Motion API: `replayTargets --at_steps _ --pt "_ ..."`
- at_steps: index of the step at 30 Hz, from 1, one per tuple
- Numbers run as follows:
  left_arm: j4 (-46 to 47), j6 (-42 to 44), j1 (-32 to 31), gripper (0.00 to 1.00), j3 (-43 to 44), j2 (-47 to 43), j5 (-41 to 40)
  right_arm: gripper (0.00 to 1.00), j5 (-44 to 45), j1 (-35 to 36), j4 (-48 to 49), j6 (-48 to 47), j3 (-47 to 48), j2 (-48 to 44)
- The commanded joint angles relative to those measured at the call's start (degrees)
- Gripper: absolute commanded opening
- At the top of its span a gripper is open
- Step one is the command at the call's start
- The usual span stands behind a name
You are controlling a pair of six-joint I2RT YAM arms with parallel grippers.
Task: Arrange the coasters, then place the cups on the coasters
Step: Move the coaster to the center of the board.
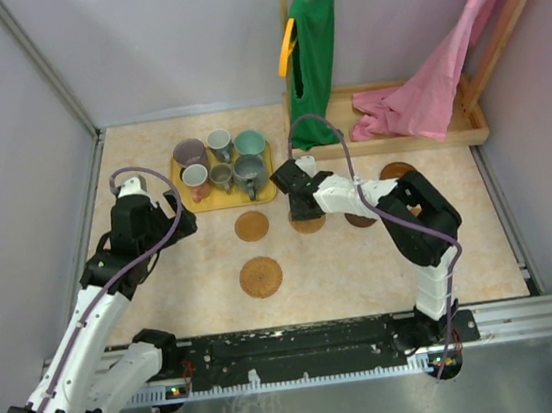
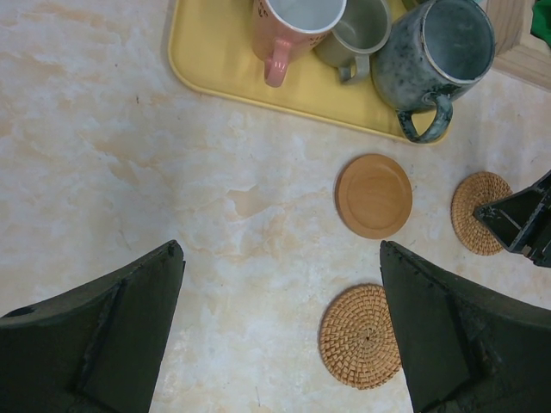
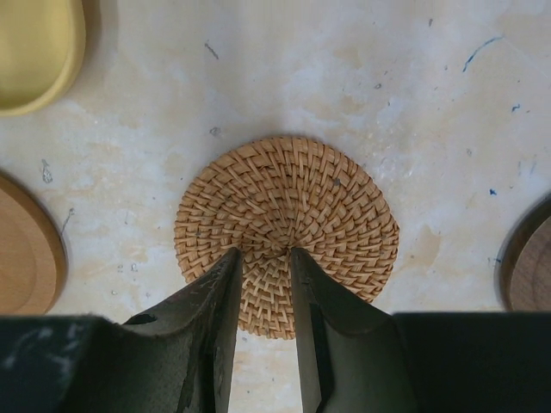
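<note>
Right tool [image 3: 264,254] nearly closed: narrow gap between jaws, nothing clamped. Tips pointing down at woven coaster [image 3: 288,194] near its centre; touching or just above, cannot tell. That coaster flat on surface [image 3: 284,77], just off the near right corner of yellow tray [image 2: 215,60], between smooth wooden coaster [image 2: 374,195] on the left and dark coaster [image 1: 362,221] on the right. Second woven coaster [image 2: 362,335] closer to the arm bases, apart from that row. Brown coaster [image 1: 395,170] beyond the right arm. Left tool [image 2: 280,249] wide open, empty, hanging over bare surface left of the coasters. Six cups [image 1: 248,173] on the tray, teal cup [image 1: 249,143] at far right, pink cup [image 2: 288,26] at near edge.
</note>
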Motion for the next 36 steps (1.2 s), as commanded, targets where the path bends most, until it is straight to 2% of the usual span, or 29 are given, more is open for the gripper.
replayTargets --at_steps 1,9,17,24,31,36 --pt "-0.14 0.33 0.29 1.00 1.69 0.01 0.71 0.30 2.20 -1.41 1.03 -1.91 1.15 2.56" --pt "-0.17 0.28 0.29 1.00 1.69 -0.11 0.74 0.30 2.85 -1.43 0.28 -2.27 1.82 0.75" --pt "0.79 0.81 0.31 1.00 1.61 0.05 1.07 0.32 5.10 -2.04 -2.13 -2.24 1.75 -8.40" --pt "2.25 1.91 0.31 1.00 0.57 0.05 2.53 0.32 6.20 -7.19 -4.46 -1.47 -3.33 -17.12" --pt "3.30 2.05 0.29 1.00 -0.53 0.18 3.79 0.31 6.29 -16.79 -6.04 -0.63 -12.87 -24.52" --pt "4.17 1.91 0.29 1.00 -1.38 0.31 4.75 0.29 5.83 -23.23 -6.92 0.82 -17.92 -26.63"
